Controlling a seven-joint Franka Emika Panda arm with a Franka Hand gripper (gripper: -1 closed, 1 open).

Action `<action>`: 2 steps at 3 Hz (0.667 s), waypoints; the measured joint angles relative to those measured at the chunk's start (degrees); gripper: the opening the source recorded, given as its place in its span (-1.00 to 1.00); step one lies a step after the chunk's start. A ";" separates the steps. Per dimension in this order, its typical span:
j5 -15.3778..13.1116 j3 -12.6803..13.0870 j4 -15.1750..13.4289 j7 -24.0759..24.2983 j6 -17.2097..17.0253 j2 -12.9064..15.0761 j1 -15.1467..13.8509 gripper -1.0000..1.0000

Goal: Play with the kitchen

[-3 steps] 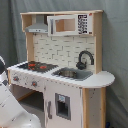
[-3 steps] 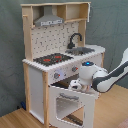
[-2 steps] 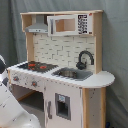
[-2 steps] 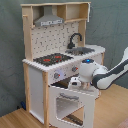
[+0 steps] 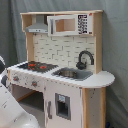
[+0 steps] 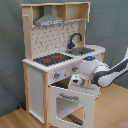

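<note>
Second exterior view: kitchen (image 6: pixel 47 75) at centre-left. Hob (image 6: pixel 50 59) on counter, sink (image 6: pixel 82 50) to its right, tap (image 6: pixel 76 39) behind sink, hood (image 6: pixel 50 20) above hob. Oven door (image 6: pixel 70 102) hangs open below counter; arm (image 6: pixel 107 74) enters from right, gripper (image 6: pixel 76 81) just above door.

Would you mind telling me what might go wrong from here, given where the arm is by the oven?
1. The oven door hangs open below the hand; pushing down could strain its hinges.
2. The arm reaches close to the kitchen front and might knock the knobs or shove the unit.
</note>
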 joint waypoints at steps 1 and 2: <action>0.00 -0.63 -0.01 0.31 -0.29 0.00 0.65 1.00; -0.02 -3.32 -0.15 1.66 -1.65 -0.10 3.55 1.00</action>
